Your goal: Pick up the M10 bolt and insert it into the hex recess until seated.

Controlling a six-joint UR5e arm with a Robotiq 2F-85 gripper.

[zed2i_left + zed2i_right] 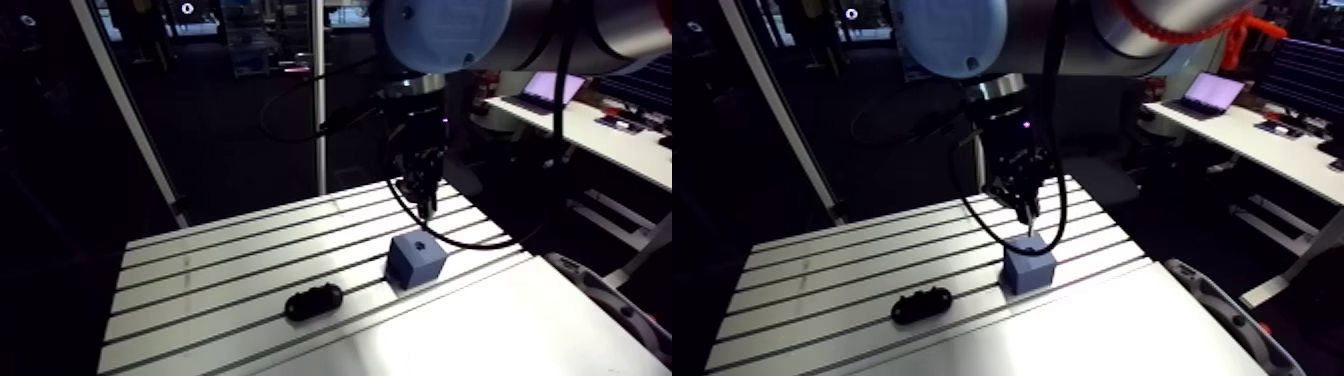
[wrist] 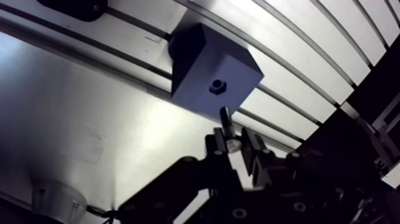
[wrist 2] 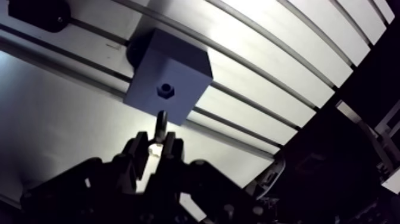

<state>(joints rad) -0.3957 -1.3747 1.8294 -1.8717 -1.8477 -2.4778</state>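
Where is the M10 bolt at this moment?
In the wrist view, the M10 bolt is clamped in the gripper, its tip pointing toward the blue block, close to the hex recess but not yet in it.

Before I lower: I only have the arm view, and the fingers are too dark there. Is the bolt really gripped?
Observer: Yes. In the wrist view the gripper is shut on the M10 bolt, which sticks out ahead of it.
Operator: Is the recess clear?
Observer: The hex recess in the blue block shows empty in its top face.
Operator: Is the tip in line?
Observer: Not yet: the tip appears short of the recess, over the block's near edge.
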